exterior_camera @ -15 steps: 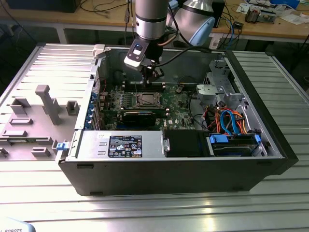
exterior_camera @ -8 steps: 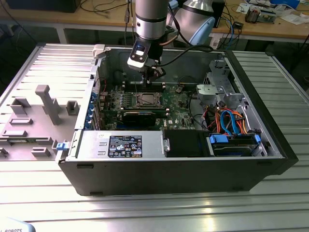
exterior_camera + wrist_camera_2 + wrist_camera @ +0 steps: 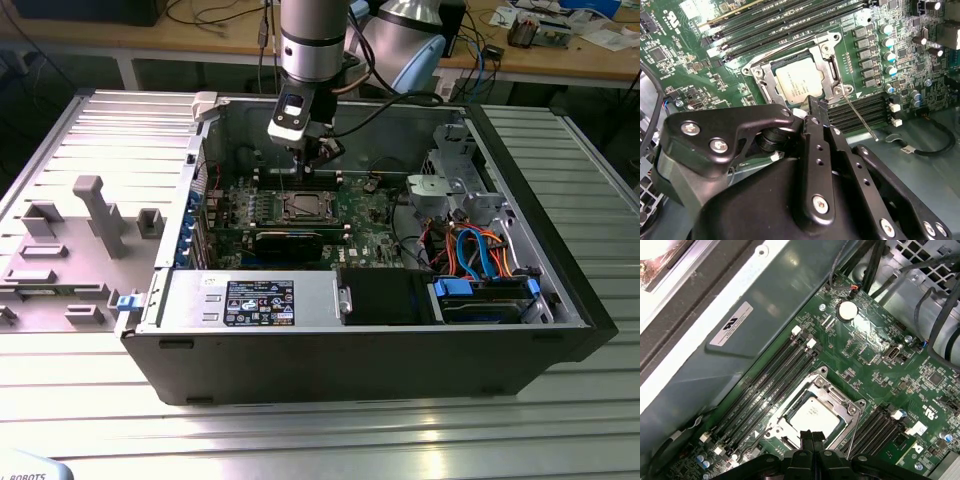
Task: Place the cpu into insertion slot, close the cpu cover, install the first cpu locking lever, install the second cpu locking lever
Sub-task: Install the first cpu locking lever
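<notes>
We see the cpu lying flat inside the insertion slot on the green motherboard, its silvery top showing through the window of the cpu cover, which lies down over the slot's rim. The end effector hangs just above the slot's edge, its two black fingers pressed together and pinching nothing we can make out. From one corner of the slot a thin locking lever sticks out slantwise, away from the slot and across the dark memory slots beside it.
</notes>
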`<state>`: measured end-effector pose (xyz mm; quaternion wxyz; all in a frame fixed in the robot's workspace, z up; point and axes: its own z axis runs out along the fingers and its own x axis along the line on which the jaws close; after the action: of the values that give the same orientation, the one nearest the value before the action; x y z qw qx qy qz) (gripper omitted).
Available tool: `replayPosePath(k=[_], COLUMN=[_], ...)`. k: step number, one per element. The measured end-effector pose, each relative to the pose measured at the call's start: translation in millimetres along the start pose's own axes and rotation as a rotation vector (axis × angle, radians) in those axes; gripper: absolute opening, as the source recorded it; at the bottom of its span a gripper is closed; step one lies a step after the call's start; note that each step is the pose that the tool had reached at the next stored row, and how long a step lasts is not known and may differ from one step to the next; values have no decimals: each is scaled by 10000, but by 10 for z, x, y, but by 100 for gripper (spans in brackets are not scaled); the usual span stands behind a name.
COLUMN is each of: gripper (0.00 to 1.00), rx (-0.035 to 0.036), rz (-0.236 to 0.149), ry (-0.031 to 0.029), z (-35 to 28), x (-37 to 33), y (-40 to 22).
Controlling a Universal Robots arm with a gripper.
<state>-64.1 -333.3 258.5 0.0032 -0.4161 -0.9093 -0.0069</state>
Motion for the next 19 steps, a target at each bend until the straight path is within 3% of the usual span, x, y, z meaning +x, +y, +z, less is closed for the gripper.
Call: replayPosePath(k=[16, 19], gripper=[11, 11], rx=[0, 7], rz=[-59, -493], ry=[1, 4], z=[0, 0], x=[-1, 0], y=[0, -1])
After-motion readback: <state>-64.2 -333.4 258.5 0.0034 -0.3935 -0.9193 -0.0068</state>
